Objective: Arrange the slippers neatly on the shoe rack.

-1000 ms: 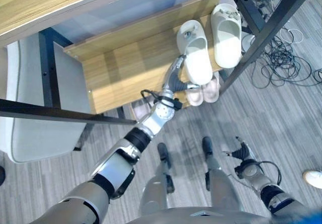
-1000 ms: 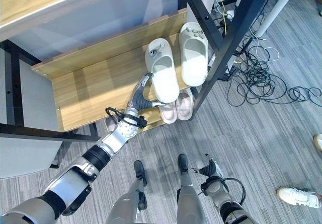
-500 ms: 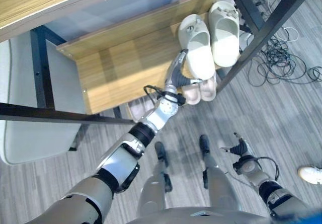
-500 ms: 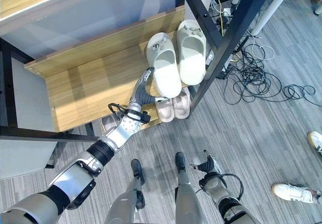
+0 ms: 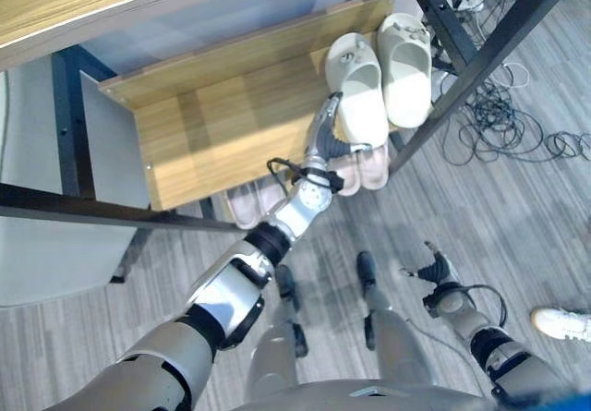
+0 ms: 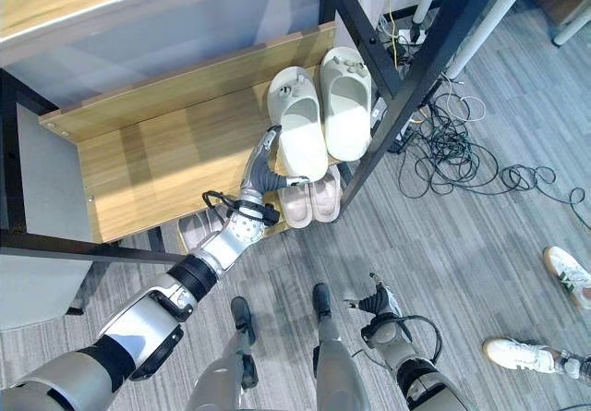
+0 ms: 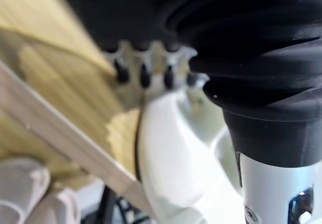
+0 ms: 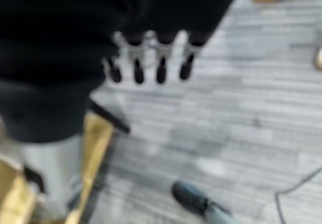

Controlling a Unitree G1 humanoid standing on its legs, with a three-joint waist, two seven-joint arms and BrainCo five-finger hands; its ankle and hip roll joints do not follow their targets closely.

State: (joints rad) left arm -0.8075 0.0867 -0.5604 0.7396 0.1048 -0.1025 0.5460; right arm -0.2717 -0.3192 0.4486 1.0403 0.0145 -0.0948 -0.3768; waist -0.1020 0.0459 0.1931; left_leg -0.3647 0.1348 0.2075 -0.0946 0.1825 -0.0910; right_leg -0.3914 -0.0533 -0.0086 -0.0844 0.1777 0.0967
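Two white slippers lie side by side at the right end of the wooden shelf (image 5: 212, 125), toes toward the back: the left slipper (image 5: 358, 92) and the right slipper (image 5: 406, 55). My left hand (image 5: 323, 134) reaches over the shelf's front edge. Its straight fingers (image 7: 143, 73) rest against the left slipper's (image 7: 171, 158) left side, so the hand is open and holds nothing. My right hand (image 5: 432, 271) hangs low over the floor at the right, open and with nothing in it, its fingers (image 8: 148, 65) relaxed.
A pink pair (image 5: 360, 169) sits on a lower shelf under the shelf's front edge, with another pinkish pair (image 5: 245, 203) further left. A black frame post (image 5: 462, 60) slants past the right slipper. Cables (image 5: 517, 115) lie on the floor to the right. A person's shoe (image 5: 559, 321) shows at the far right.
The camera has shifted a little. My left hand has pressed the left white slipper closer to the right one and further onto the shelf. The right hand still hangs low.
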